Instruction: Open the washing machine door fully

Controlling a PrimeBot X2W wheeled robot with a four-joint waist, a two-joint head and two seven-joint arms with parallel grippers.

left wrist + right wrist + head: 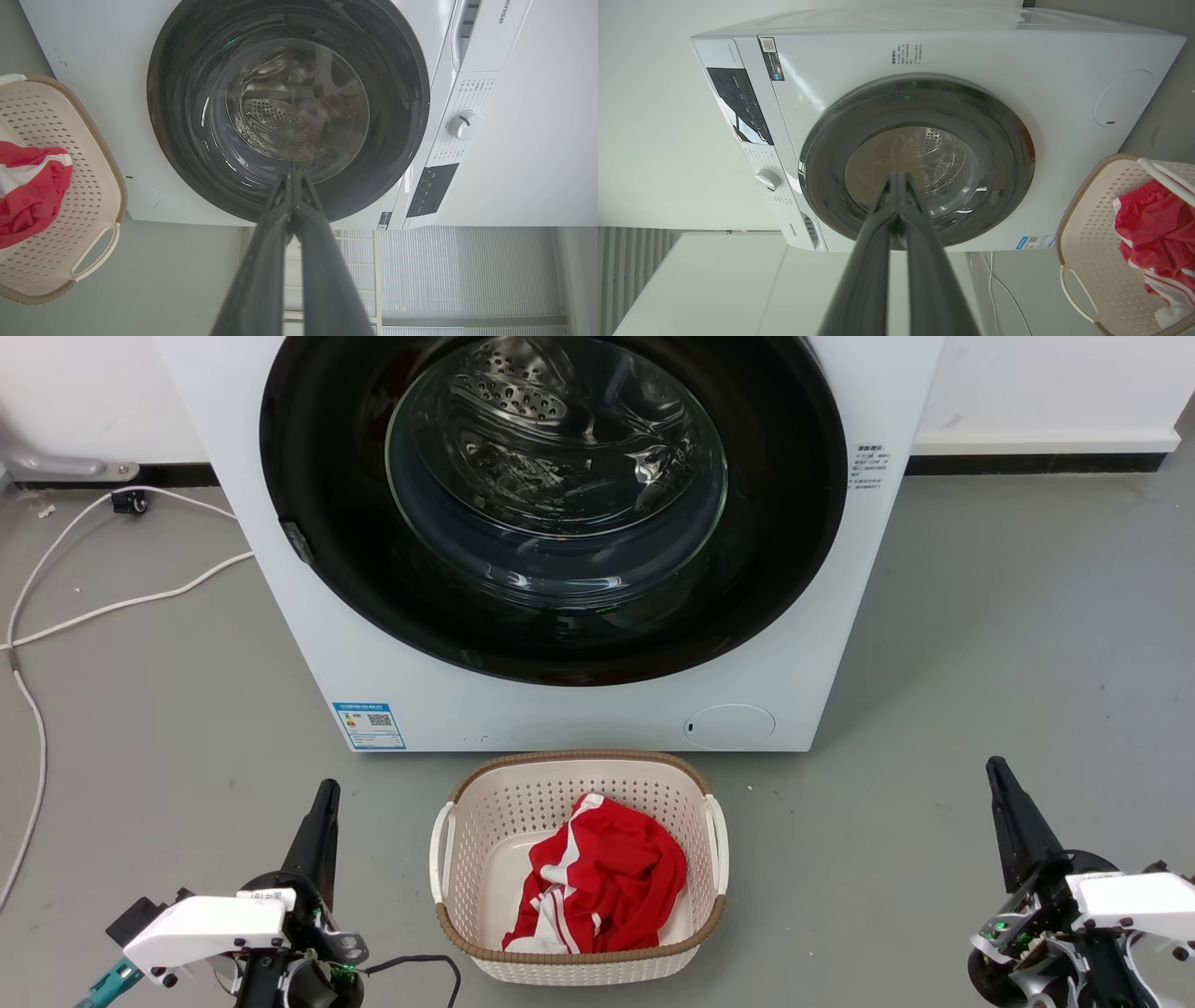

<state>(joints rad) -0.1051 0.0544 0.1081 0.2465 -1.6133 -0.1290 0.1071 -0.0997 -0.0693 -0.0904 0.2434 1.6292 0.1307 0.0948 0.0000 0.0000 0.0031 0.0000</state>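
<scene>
The washing machine door is a large round glossy black ring around a bulging clear glass centre. It sits shut and flush in the white front of the washing machine and spans nearly the machine's full width. The perforated steel drum shows through the glass.

On the machine's front, below the door toward the robot's right, is a small round white flap. Below the door toward the robot's left is a blue label.

On the grey floor, directly in front of the machine and near its base, stands a cream perforated laundry basket with a brown woven rim. It holds a crumpled red and white garment. A white cable trails over the floor to the left of the machine.

The left gripper hangs in front of the machine, off toward its left side and well apart from the door. Its two dark fingers are pressed together on nothing and point toward the machine. The right gripper hangs in front of the machine, off toward its right side and also well apart from the door. Its fingers are likewise clenched and empty.
</scene>
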